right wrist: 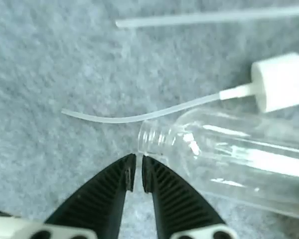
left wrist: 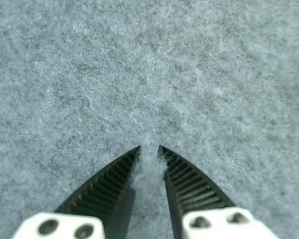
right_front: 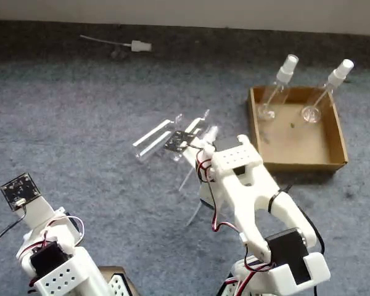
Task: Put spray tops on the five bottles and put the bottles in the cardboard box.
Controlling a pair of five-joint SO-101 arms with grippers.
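Capping stage, partly complete. Two capped bottles (right_front: pixel 277 86) stand leaning in the cardboard box (right_front: pixel 296 165) at the far right of the grey carpet (right_front: pixel 80 111). The uncapped bottles (right_front: pixel 153 140) lie on their sides together at mid-carpet, well apart from the box. The right gripper (right wrist: pixel 139 157) is low over this cluster, its jaws almost pressed together and pinching nothing, with the tips just beside the threaded neck of one open bottle (right wrist: pixel 229 159). A loose spray top (right wrist: pixel 284 82) lies next to that bottle, and its curved dip tube (right wrist: pixel 139 117) trails across the carpet past the neck. A second straight tube (right wrist: pixel 214 17) lies beyond. Another spray top (right_front: pixel 139 45) rests alone near the far edge of the carpet. The left gripper (left wrist: pixel 149 148) is over bare carpet at the near left, its jaws narrowly parted and empty. The step in hand appears to be fitting a top to the third bottle. The next move probably requires the right jaws to spread and close on either the white cap or the bottle body. The other arm would then need to steady the second part while the tube is threaded into the neck.
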